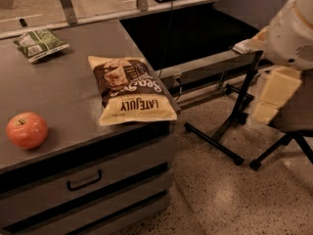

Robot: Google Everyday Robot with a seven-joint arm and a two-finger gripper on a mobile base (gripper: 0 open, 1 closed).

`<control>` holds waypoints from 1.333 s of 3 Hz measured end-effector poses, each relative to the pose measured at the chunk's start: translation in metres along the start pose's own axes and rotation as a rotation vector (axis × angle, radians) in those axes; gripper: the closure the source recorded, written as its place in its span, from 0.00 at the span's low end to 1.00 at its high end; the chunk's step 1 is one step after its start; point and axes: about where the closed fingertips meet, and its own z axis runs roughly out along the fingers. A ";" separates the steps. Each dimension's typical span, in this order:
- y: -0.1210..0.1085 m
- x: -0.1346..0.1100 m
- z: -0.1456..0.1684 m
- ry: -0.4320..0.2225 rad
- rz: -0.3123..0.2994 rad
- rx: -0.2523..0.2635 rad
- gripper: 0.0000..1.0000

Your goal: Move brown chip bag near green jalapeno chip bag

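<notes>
The brown chip bag lies flat on the grey counter, at its right front corner, with the "LATE JULY" band toward the front edge. The green jalapeno chip bag lies flat at the counter's far left, well apart from the brown bag. My gripper hangs in the air at the right of the view, off the counter and over the floor, well to the right of the brown bag. It holds nothing that I can see.
A red apple sits on the counter at the front left. The counter has drawers below. A black folding stand and chair legs stand on the speckled floor to the right.
</notes>
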 end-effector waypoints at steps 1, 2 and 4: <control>-0.018 -0.077 0.050 -0.165 -0.115 -0.046 0.00; -0.026 -0.153 0.093 -0.291 -0.205 -0.076 0.00; -0.016 -0.213 0.144 -0.323 -0.236 -0.110 0.08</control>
